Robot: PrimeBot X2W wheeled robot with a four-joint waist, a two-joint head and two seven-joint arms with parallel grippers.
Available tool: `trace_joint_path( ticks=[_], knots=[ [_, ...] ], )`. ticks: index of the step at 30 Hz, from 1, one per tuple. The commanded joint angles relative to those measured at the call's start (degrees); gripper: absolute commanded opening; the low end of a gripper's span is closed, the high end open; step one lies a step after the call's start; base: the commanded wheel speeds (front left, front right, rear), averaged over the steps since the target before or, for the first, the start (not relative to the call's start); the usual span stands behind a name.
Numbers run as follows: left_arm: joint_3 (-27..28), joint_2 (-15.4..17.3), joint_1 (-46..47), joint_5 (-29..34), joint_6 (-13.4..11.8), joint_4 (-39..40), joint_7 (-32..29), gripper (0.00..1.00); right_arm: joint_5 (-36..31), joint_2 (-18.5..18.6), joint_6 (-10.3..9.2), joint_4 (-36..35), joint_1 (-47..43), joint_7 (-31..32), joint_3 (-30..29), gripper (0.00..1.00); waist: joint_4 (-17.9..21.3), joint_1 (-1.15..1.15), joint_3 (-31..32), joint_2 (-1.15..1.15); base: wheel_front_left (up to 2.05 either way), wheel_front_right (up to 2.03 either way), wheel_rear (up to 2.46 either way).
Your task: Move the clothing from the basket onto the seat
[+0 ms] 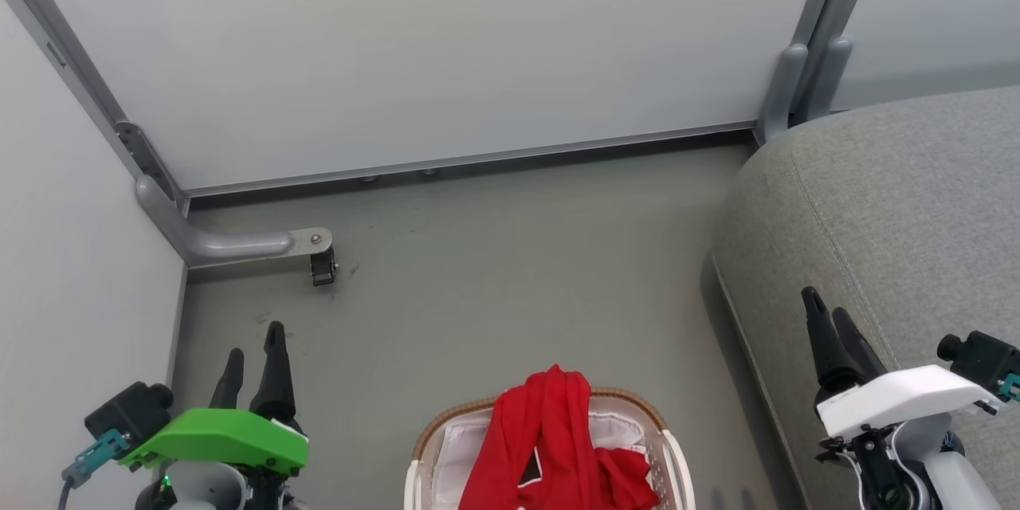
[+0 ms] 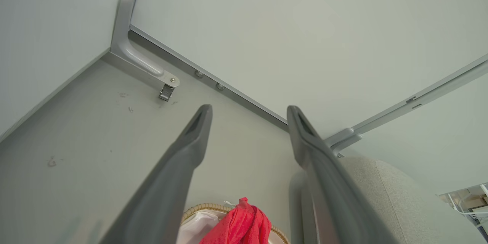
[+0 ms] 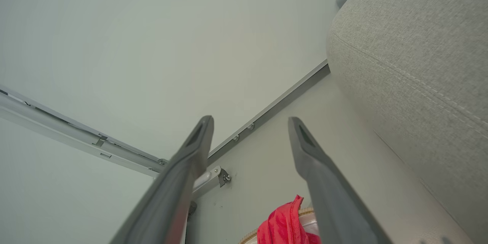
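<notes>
Start of the job: clothing (image 1: pixel 550 446) not yet grasped.
It lies in the basket (image 1: pixel 637 402) on the floor, draped over its far rim; left gripper (image 1: pixel 255 341) and right gripper (image 1: pixel 825 303) hover either side, wide open, empty. Next, I'd say, one must drop onto it, then swing right to the seat (image 1: pixel 900 199).

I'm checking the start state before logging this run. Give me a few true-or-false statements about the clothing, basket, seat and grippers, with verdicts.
1. The clothing lies in the basket. True.
2. The left gripper is closed on the clothing. False: it is open and empty, off to the basket's left.
3. The seat is to the right of the basket. True.
4. The right gripper is shut. False: its jaws stand open and hold nothing.
5. The basket stands on the seat. False: it stands on the floor beside it.
</notes>
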State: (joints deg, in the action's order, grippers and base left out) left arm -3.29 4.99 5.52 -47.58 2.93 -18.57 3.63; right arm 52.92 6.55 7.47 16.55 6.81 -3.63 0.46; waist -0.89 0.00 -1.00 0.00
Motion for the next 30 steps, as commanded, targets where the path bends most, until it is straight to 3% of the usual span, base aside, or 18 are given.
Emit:
trace_joint_path(
  ticks=[1, 15, 30],
  knots=[
    [-0.6, 0.9, 1.5, 2.3, -0.5, 0.5, 0.7, 1.0, -2.1, 0.8, 0.01, -0.3, 1.5, -0.7, 0.3, 1.0, 0.0, 0.0, 0.0, 0.0, 0.0, 0.0, 0.0],
    [-4.6, 2.6, 1.4, 12.3, -3.0, 2.0, 3.1, 1.0, -12.2, 1.0, 0.02, 0.4, 1.7, -3.2, 1.1, 1.0, -0.3, 0.0, 0.0, 0.0, 0.0, 0.0, 0.0],
    [-4.8, 2.9, 1.3, 20.8, -4.6, 6.8, 5.4, 1.0, -20.8, 0.4, 0.02, -6.2, 1.9, -5.5, -0.4, 1.0, -0.3, 0.0, -0.6, 0.0, 0.0, 0.0, 0.0]
  ],
)
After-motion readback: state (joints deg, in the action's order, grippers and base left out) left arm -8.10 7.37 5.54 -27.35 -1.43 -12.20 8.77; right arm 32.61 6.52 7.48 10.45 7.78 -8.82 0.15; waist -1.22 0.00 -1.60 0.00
